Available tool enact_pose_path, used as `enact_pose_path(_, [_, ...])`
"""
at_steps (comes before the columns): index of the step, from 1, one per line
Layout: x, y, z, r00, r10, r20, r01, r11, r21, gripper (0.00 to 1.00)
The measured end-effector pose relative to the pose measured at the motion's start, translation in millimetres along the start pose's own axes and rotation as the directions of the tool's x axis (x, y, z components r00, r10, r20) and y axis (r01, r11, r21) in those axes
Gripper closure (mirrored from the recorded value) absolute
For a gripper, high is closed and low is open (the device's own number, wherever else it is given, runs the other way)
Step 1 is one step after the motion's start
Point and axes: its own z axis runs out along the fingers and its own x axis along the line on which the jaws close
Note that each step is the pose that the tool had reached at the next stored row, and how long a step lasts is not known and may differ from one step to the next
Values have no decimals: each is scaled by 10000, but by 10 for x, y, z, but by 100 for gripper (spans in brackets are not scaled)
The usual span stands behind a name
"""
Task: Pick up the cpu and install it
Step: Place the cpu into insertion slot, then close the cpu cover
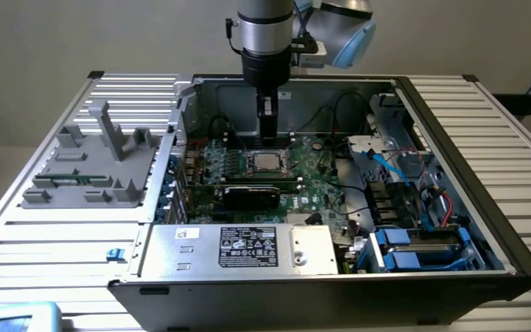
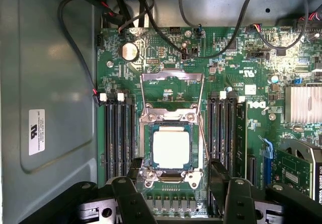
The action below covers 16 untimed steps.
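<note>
one open computer case lies on its side on a slatted worktop, and one robot arm hangs straight down into it over the green motherboard. the arm's two black fingers stand apart with nothing gripped between them. in the exterior view the fingers hover just above the socket without touching it. the one cpu, a silvery square with a thin rim, lies flat in the one socket near the middle of the board, directly under the gap between the fingers; in the exterior view the cpu sits just below the fingertips. the socket's one metal retention frame is swung open and stands tilted up beside the cpu. two banks of memory slots flank the socket, one bank on one side and one bank on the other; the number of slots in each is hard to count. one round coin battery and one finned heatsink also sit on the board, and one white sticker is on the case wall. on the worktop at the exterior view's left stands one grey tray, with one thin green memory stick lying in it. one boxed power supply with a label fills the near edge of the case.
</note>
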Motion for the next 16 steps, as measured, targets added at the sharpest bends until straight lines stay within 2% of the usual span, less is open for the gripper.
enact_pose_path(13, [0, 0, 0, 10000, 0, 1, 0, 10000, 0, 36])
enact_pose_path(14, [0, 0, 0, 10000, 0, 1, 0, 10000, 1, 45])
enact_pose_path(15, [0, 0, -1, 10000, 0, 1, 0, 10000, 1, 45])
enact_pose_path(16, [0, 0, 0, 10000, 0, 0, 0, 10000, 0, 51])
